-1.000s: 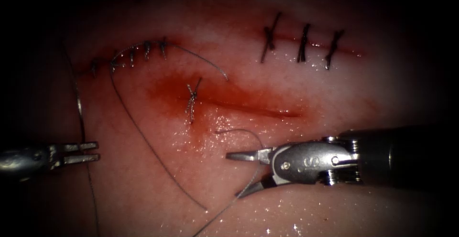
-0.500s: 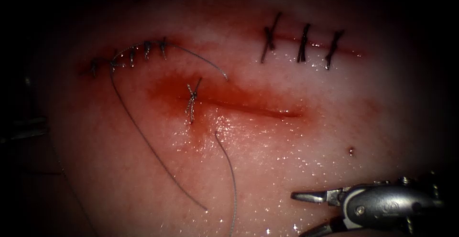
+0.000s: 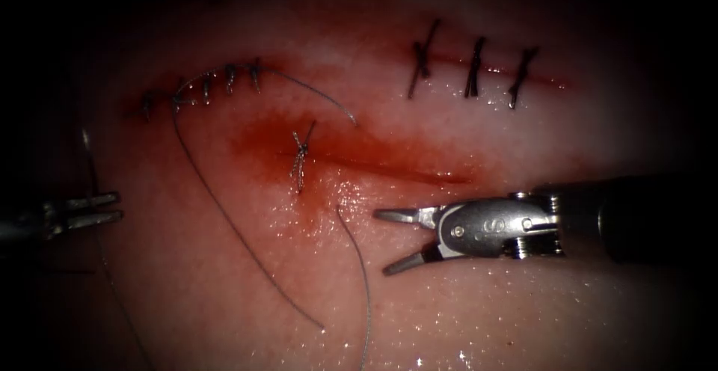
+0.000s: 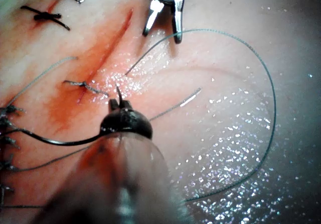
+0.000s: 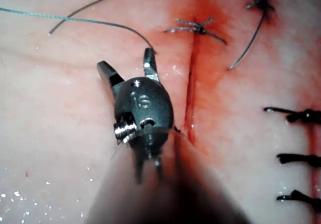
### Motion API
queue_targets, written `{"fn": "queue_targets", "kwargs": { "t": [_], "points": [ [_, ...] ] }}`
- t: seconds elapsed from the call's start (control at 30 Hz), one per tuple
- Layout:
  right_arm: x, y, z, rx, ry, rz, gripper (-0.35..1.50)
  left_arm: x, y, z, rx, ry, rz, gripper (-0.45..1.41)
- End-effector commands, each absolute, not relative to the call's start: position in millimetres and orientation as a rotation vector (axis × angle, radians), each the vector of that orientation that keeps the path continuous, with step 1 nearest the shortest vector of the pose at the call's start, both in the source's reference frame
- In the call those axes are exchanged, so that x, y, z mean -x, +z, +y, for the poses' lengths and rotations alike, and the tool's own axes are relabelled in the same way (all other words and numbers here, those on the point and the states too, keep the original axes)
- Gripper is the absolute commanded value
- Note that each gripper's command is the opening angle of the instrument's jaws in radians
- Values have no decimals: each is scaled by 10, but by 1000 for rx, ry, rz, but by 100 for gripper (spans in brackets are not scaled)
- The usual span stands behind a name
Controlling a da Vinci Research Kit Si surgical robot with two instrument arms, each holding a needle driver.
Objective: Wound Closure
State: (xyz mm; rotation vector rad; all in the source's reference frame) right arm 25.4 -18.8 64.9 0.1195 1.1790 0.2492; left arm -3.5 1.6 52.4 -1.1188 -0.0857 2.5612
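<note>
We see the tissue (image 3: pixel 464 319) spread across the endoscope view, pale and wet.

The largest thing on it is the right arm's tool, which comes in from the right. Its gripper (image 3: pixel 381 242) lies just below the right half of the cut. The jaws are spread wide and hold nothing. In the right wrist view the same gripper (image 5: pixel 125 61) gapes over bare tissue beside the cut (image 5: pixel 190 83).

The left arm's gripper (image 3: pixel 118 205) is well out to the left of the cut, near the edge of the view. As far as we can see, its jaws are drawn together on the curved needle, which crosses them and runs up, with thread running down below. In the left wrist view its two blunt tips (image 4: pixel 119 97) stand side by side, with the needle's thin point sticking out past them, and the dark curved needle leads in to the tool's head.

The cut (image 3: pixel 389 170) is a thin red line across the middle of the tissue. It lies unstitched along most of its length. Red fluid (image 3: pixel 262 143) stains the tissue around its left end, where a single stitch (image 3: pixel 299 158) crosses it.

Above it we see two other stitched lines:
- A row of three dark stitches (image 3: pixel 473 68) is at the upper right.
- A row of small stitches (image 3: pixel 206 87) is at the upper left.

A long strand (image 3: pixel 232 221) trails down from that left row. A shorter loose strand (image 3: pixel 359 266) lies on the tissue just left of the right gripper, apart from its jaws.
</note>
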Motion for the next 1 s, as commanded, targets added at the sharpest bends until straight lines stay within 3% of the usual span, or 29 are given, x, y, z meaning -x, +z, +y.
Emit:
{"fn": "queue_targets", "kwargs": {
  "t": [0.03, 0.63, 0.67, 0.73, 0.77, 1.0],
  "points": [
    [-268, 669, -192, -134, 260, 1181, 116, 40, 531, 11, 1118, 2563, -92, -45],
    [-299, 702, -172, -144, 291, 1169, 93, 47, 532, 8, 1120, 2564, -104, -45],
    [-301, 702, -172, -148, 290, 1168, 84, 47, 532, 8, 1120, 2564, -104, -45],
    [-303, 702, -172, -167, 272, 1174, -6, 47, 532, 8, 1120, 2564, -104, -45],
    [-302, 703, -173, -182, 258, 1174, -35, 47, 532, 8, 1120, 2564, -103, -45],
    [-297, 696, -184, -202, 220, 1173, -35, 48, 533, 7, 1117, 2566, -103, -45]
  ]
}}
